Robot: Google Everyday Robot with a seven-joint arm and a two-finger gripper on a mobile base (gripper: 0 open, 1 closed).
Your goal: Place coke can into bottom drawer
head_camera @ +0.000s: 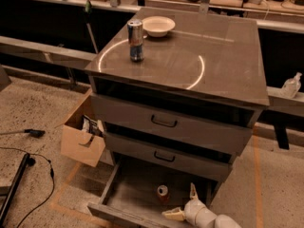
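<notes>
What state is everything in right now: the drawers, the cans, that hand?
Bottom drawer: pulled open.
Coke can: upright in that drawer, not gripped.
Hand: open, just right of that can.
Middle drawer: shut.
Top drawer: shut.
Tall can: upright on cabinet top.
Bowl: upright beside it.
Box: open.
</notes>
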